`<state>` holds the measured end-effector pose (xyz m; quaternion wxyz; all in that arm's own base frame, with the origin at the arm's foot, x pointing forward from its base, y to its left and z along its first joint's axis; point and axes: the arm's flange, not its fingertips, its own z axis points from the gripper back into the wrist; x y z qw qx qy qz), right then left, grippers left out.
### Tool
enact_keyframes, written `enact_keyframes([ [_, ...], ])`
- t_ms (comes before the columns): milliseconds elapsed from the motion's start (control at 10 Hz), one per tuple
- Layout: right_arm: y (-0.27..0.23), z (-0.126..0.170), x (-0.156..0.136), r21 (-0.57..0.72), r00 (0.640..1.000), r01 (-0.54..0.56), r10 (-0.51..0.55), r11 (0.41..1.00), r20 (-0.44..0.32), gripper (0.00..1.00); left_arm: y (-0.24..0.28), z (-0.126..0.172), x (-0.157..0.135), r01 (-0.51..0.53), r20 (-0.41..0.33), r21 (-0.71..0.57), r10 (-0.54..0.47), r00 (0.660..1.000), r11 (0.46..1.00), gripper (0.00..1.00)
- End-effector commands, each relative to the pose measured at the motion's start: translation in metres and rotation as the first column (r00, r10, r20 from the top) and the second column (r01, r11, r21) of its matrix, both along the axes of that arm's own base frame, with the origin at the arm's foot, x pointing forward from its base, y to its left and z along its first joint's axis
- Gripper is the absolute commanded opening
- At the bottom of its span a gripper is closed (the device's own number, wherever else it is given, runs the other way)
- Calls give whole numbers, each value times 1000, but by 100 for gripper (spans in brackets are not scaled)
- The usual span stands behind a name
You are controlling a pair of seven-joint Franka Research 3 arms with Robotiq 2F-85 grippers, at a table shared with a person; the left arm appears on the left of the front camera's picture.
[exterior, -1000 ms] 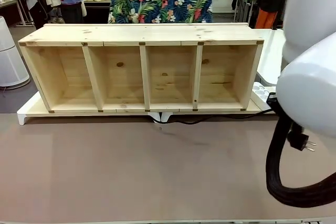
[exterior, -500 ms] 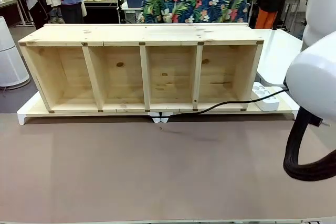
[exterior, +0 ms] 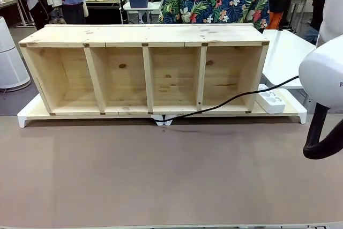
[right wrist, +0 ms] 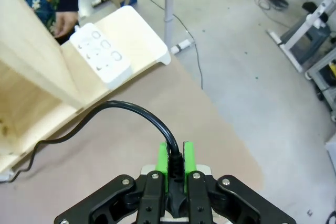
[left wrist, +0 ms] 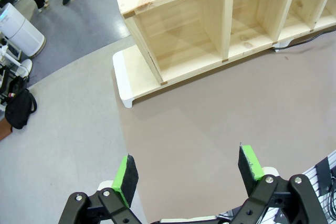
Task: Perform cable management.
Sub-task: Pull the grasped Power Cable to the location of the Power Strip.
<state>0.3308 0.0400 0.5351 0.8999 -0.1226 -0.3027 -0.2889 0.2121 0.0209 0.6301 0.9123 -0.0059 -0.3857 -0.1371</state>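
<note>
the right gripper (right wrist: 175, 155) pinches the cable (right wrist: 131, 109), which looks light, bendy and slippery; gripping near its end seems safest. the left gripper (left wrist: 188, 174) stands wide.

Four-compartment pine shelf (exterior: 144, 35), open to the front, set on a pale wooden base board (exterior: 27, 117) at the far edge of a brown-topped table (exterior: 161, 181), under even indoor light. A white side table (exterior: 284, 52) stands just beside the shelf's right end. A white cylindrical unit (exterior: 8, 63) stands on the grey floor (right wrist: 252, 61) at left, a black bag (left wrist: 18, 109) near it.
</note>
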Motion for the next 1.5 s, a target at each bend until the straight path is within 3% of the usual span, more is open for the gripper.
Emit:
enact_keyframes([
  [0,-43,-85,-37,-15,1000,0,0,1000,10,14,1,0,0,-3,0,-4,3,1000,1000,100],
  [400,-37,-80,1,-29,999,-26,27,999,30,14,1,0,0,-3,0,-4,3,1000,1000,100],
  [700,-21,-72,5,-42,992,-94,97,995,78,14,1,0,0,-3,0,-4,3,1000,1000,100],
  [800,-20,-37,45,-4,999,-37,37,999,8,14,1,0,0,-3,0,-4,3,1000,1000,100],
  [1300,-18,-37,46,-9,999,-42,42,999,11,14,1,0,0,-3,0,-4,3,1000,1000,100],
  [1400,-25,-35,56,11,984,-172,172,985,41,14,1,0,0,-3,0,-4,3,1000,1000,100],
])
